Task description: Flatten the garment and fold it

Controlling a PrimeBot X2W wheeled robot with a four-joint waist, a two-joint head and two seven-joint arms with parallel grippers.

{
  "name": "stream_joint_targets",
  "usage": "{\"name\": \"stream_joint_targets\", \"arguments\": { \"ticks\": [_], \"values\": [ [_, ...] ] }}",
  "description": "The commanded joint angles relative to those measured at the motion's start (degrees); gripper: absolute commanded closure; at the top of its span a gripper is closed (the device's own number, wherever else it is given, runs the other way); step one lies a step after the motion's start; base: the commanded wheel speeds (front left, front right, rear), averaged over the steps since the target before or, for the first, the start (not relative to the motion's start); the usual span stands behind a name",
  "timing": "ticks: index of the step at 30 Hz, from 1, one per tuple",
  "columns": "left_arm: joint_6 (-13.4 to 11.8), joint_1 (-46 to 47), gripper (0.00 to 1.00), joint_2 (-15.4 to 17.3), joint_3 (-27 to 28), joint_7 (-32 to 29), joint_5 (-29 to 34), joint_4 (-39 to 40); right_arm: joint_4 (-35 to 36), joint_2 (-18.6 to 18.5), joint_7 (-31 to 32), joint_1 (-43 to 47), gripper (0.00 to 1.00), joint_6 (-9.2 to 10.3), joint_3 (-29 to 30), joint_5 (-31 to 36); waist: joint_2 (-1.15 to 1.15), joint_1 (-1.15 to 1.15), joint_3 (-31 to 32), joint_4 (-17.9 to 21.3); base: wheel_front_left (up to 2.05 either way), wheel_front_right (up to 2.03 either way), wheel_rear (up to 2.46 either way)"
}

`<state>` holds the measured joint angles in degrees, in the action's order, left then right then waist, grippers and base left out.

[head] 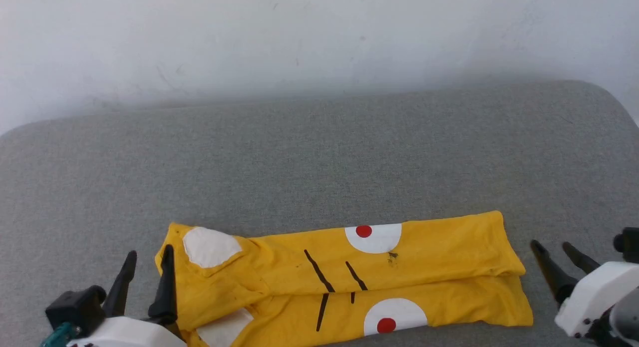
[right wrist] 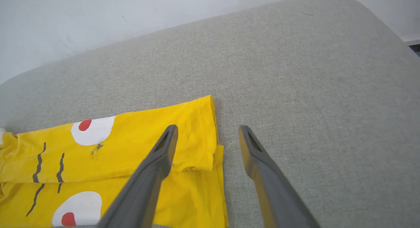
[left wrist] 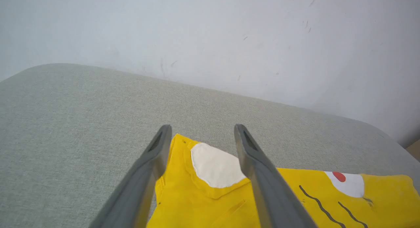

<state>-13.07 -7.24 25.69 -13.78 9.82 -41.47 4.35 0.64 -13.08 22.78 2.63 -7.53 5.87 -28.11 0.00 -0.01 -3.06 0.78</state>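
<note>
Presently catalogued, for you at the controls:

Item 1, the garment (head: 344,282). Yellow T-shirt printed with white patches, red dots and black lines. It lies on the near part of the worktop as a long band running left to right, one layer lapped over another. The right end is fairly square, with the top layer stopping just short of the lower one. The left end is rumpled, with a white patch (head: 209,247) creased at the corner.

Item 2, left gripper (head: 150,252). Jaws wide, holding nothing. It sits at the band's left end, with its inner finger over the cloth edge. Contact with the cloth cannot be told.

Item 3, right gripper (head: 550,244). Jaws wide, empty. It sits just beside the band's right end and apart from it in the head view.

Item 4, worktop (head: 319,162). Grey, padded, cloth-covered, with rounded corners. A white wall (head: 319,37) stands behind it.

Handling note, as a judgement. The lengthwise fold looks laid, so the crosswise fold seems to be the step in hand.
- Smooth the rumpled left end first, or the crease gets folded in.
- Take both layers at each pinch, low and close to the corners, so the lower layer does not trail.
- Lift only enough to carry one end over the other.
- Match the ends before you let go.
- The cloth is soft and slides on the pad, so move slowly.
</note>
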Motion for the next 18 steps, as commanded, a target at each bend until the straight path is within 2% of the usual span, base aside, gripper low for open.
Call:
{"name": "stream_joint_targets", "arguments": {
  "ticks": [1, 7, 12, 18],
  "values": [
    [0.7, 0.7, 0.00, -0.3, -0.4, 1.9, 1.8, -0.3, -0.1, 0.0, 1.3, -0.2, 0.00, 0.04, 1.1, 0.1, 0.00, 0.01, 0.2, -0.2, 0.00, 0.00, 0.00],
    [2.3, 2.1, 0.00, -2.9, -0.2, 5.1, 9.2, -1.2, -6.2, -1.2, 9.4, -3.7, 0.00, 0.04, 3.2, -0.6, 0.00, 0.01, 0.0, -2.1, 0.00, 0.00, 0.00],
    [4.3, 2.6, 0.00, -6.4, 2.1, 5.2, 15.4, 0.6, -13.5, -1.4, 14.5, -7.5, 0.00, 0.04, 1.4, -1.5, 0.00, 0.01, -1.2, -4.3, 0.00, 0.00, 0.00],
    [6.9, 2.0, 0.00, -9.4, 4.0, 5.2, 19.5, 0.6, -22.0, -0.6, 19.8, -10.5, 0.00, 0.04, -1.8, -3.4, 0.00, 0.01, -2.1, -5.8, 0.00, 0.00, 0.00]
  ]
}}
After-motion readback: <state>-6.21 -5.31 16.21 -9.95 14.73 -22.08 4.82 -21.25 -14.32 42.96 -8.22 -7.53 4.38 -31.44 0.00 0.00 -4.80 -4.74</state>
